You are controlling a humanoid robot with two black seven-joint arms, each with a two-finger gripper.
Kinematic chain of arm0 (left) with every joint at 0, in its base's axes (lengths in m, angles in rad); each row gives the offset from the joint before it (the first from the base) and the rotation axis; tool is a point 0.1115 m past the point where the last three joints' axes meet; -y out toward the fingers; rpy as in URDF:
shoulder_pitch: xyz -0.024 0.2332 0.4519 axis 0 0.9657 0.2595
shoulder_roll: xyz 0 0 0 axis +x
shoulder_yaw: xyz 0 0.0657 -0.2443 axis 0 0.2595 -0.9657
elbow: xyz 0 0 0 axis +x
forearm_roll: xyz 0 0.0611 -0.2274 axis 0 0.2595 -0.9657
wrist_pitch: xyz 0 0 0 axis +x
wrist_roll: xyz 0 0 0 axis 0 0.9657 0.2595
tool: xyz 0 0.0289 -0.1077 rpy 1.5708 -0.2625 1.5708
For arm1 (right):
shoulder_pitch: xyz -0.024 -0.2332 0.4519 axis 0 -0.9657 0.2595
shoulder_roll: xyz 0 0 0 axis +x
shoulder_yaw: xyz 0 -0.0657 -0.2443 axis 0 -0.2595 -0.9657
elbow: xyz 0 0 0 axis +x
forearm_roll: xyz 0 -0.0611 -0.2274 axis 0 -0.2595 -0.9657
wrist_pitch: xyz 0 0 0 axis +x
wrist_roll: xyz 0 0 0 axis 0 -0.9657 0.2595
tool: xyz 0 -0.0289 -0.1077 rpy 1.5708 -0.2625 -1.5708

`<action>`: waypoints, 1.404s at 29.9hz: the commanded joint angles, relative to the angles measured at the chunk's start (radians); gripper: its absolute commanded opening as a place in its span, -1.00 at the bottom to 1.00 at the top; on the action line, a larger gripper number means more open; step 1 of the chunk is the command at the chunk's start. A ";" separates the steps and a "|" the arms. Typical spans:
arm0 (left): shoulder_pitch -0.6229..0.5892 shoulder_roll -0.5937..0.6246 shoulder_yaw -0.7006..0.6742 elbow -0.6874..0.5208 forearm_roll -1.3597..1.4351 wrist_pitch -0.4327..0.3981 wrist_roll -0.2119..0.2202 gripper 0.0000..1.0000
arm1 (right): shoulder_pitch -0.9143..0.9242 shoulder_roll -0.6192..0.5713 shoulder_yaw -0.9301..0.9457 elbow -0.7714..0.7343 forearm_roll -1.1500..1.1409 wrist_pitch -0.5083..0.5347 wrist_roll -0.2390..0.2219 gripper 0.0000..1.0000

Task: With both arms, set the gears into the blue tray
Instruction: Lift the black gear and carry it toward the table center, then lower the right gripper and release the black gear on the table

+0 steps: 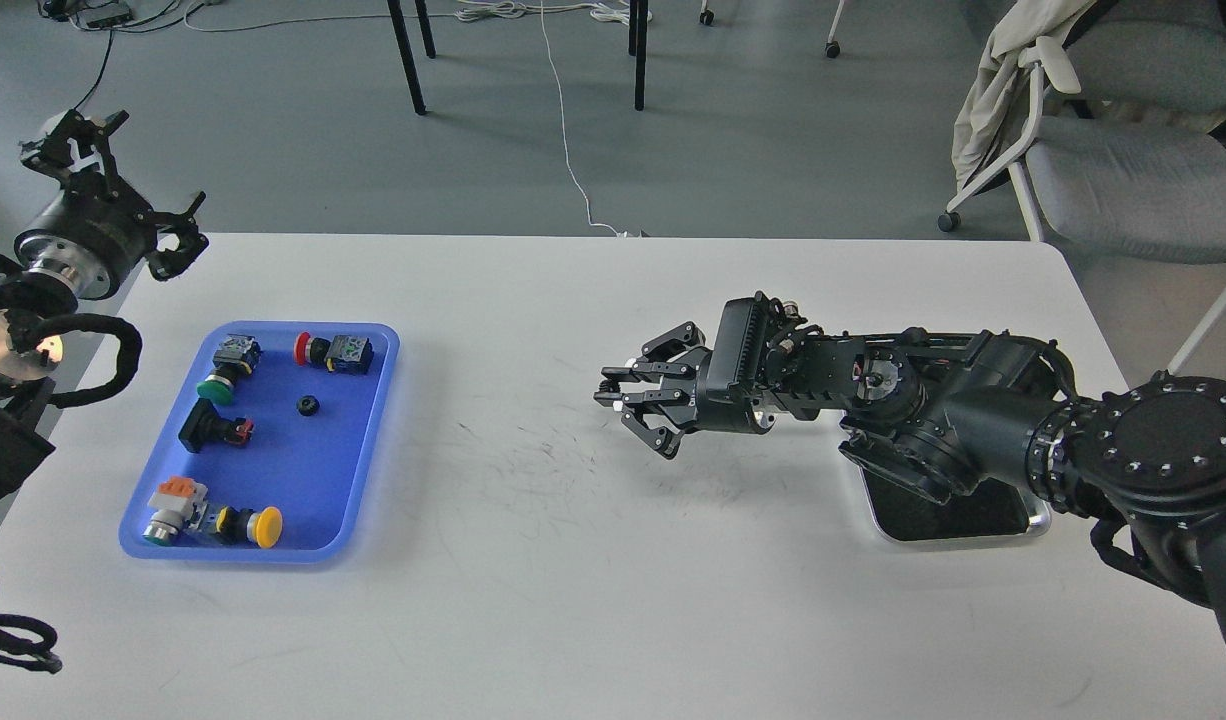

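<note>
The blue tray [368, 400] lies at the table's left. One tiny black gear [307, 405] rests inside it among several push-button switches. My left gripper [123, 190] hangs beyond the table's far-left corner, behind the tray, with its fingers spread wide and nothing between them. My right gripper [613, 392] hovers low over the middle of the table and points left. Its fingertips are drawn close together and nothing shows between them. It is far to the right of the blue tray.
A steel tray with a black inside [1033, 522] sits at the right, mostly covered by my right arm. Chair legs, cables and a grey office chair [1123, 170] stand beyond the table's far edge.
</note>
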 commanded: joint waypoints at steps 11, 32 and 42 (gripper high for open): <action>-0.003 -0.039 -0.001 -0.026 0.000 0.000 -0.001 0.97 | -0.027 0.000 0.004 0.042 0.002 -0.008 0.000 -0.98; -0.003 -0.036 -0.001 -0.043 -0.001 0.000 -0.009 0.97 | -0.039 0.000 0.022 0.040 0.004 -0.008 0.000 -0.37; -0.001 -0.029 0.000 -0.043 -0.001 0.000 -0.012 0.97 | -0.038 0.000 0.109 0.030 0.017 -0.008 0.000 0.16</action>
